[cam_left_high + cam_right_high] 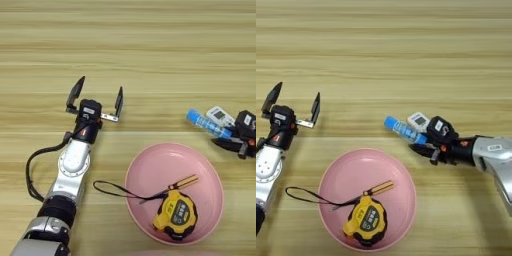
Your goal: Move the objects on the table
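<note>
Yellow-and-black tape measure: lies face up in the near part of a shallow round pink bowl, its thin black cord looping out over the bowl's left rim onto the table. Thin orange-handled screwdriver: lies slantwise in the same bowl, just above the tape measure, its dark shaft pointing down-left toward the cord. Small blue tube: held slantwise to the right of the bowl and outside it, one end between the two black fingers of the right gripper, which are pinched on it, the other end pointing up-left. Small white remote with a grey screen: lies just beyond the tube and beside the right gripper; whether it touches either cannot be told. Left gripper: poised above bare wood up and left of the bowl, well apart from all the objects, its two black fingers spread wide with nothing between them. Broad light tan wood-grain table: long horizontal plank stripes, carrying the bowl and remote.
</note>
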{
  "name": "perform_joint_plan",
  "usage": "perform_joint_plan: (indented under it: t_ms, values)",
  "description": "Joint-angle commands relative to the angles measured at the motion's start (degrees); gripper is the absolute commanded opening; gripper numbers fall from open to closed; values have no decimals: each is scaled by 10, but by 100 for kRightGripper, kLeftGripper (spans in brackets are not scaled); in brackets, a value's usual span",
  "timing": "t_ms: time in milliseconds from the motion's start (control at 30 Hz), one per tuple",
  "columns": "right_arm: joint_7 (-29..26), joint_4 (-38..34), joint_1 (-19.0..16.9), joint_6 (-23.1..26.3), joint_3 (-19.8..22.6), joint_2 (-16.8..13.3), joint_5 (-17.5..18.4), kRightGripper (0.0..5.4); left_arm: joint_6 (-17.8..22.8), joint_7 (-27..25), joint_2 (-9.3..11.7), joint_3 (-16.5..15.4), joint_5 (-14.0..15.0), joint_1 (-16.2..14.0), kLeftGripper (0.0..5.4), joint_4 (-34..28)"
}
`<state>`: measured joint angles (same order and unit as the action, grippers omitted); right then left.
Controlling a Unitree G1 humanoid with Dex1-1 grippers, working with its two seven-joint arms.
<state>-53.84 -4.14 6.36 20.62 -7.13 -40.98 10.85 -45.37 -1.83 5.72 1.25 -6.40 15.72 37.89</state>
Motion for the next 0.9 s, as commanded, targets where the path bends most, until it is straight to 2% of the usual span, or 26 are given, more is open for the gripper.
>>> perform_joint_plan:
  t_ms: [33,367,400,633,700,900]
  values:
    - [-2,21,0,-11,-15,2,-16,132,-3,2,4,0,-4,9,540,5]
    - [-14,66,2,-22,-22,9,-20,132,-1,3,3,1,-4,9,540,4]
    - [-15,68,2,-24,-23,9,-19,161,-1,3,3,1,-4,10,540,4]
    - [-19,68,4,-26,-20,10,-17,253,0,2,3,0,-2,11,540,6]
    - [-20,66,6,-27,-17,10,-15,261,0,2,3,0,-2,12,540,7]
    - [-11,44,13,-53,8,15,-4,331,-1,5,2,1,-5,12,540,8]
